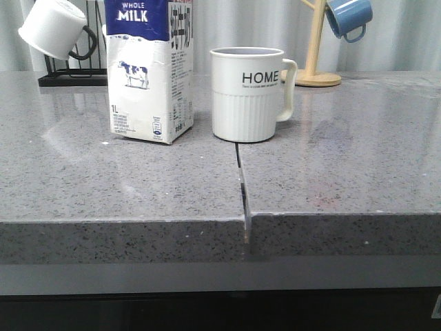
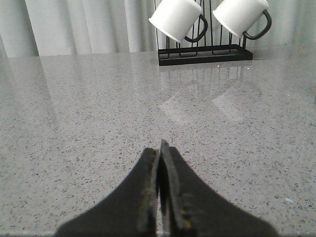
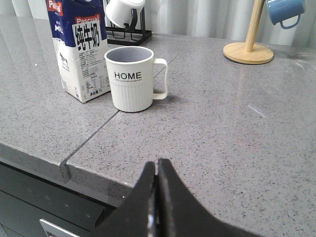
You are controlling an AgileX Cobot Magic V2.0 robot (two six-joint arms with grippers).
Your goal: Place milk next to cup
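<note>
The milk carton [image 1: 148, 69], white with a dark blue top and a cow picture, stands upright on the grey counter just left of the cup [image 1: 248, 93], a cream ribbed mug lettered "HOME" with its handle to the right. A small gap separates them. Both also show in the right wrist view, the milk [image 3: 79, 52] beside the cup [image 3: 131, 78]. My right gripper [image 3: 158, 163] is shut and empty, over the counter's front edge, well short of the cup. My left gripper [image 2: 161, 145] is shut and empty over bare counter; milk and cup are out of its view.
A black rack [image 2: 205, 54] holds white black-handled mugs [image 2: 177, 19] at the back left. A wooden mug tree [image 1: 313, 72] with a blue mug [image 1: 349, 17] stands at the back right. A seam [image 1: 241, 186] runs through the counter to its front edge.
</note>
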